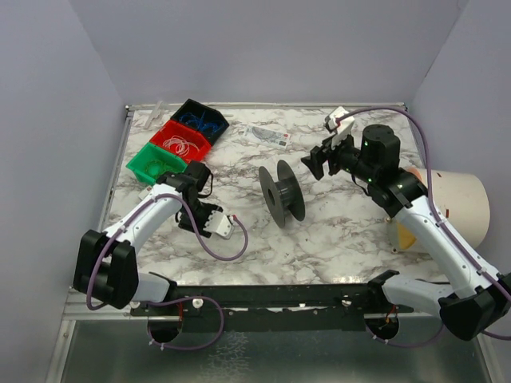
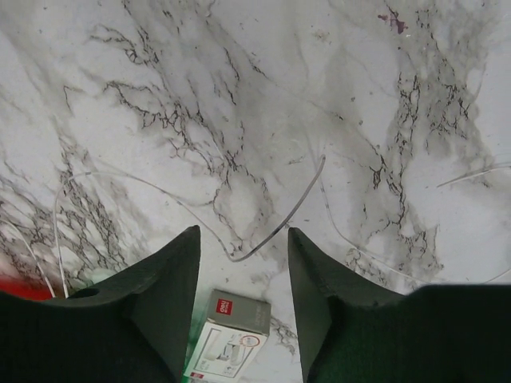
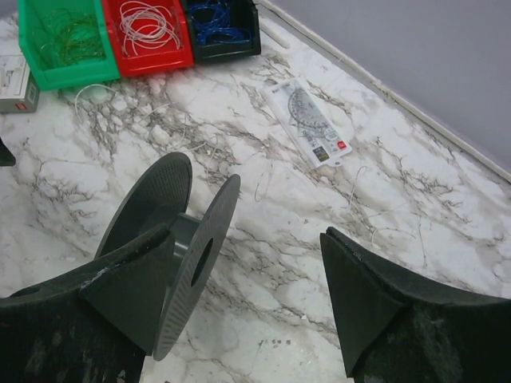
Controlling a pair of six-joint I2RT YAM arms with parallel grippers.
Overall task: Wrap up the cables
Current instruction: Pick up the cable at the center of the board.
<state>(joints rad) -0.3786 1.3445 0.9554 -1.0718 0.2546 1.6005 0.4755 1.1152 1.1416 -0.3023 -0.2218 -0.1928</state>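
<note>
A big black two-flanged spool (image 1: 282, 193) stands on edge in the middle of the marble table, and its hub (image 3: 177, 231) looks bare. A thin dark cable strand (image 2: 294, 209) lies loose and curved on the marble, just ahead of my left gripper (image 2: 243, 233). That gripper's jaws stand apart over the table with nothing between them. In the top view the left gripper (image 1: 196, 174) is left of the spool, near the bins. My right gripper (image 3: 247, 235) is open, right of the spool (image 3: 172, 239), and its left finger overlaps the near flange in the wrist view.
Green (image 1: 152, 162), red (image 1: 182, 141) and black (image 1: 201, 120) bins of wire coils sit at the back left. A small grey-and-white box (image 2: 231, 331) lies under the left gripper. A packaged protractor set (image 1: 269, 136) lies behind the spool. A beige cylinder (image 1: 459, 203) stands at the right edge.
</note>
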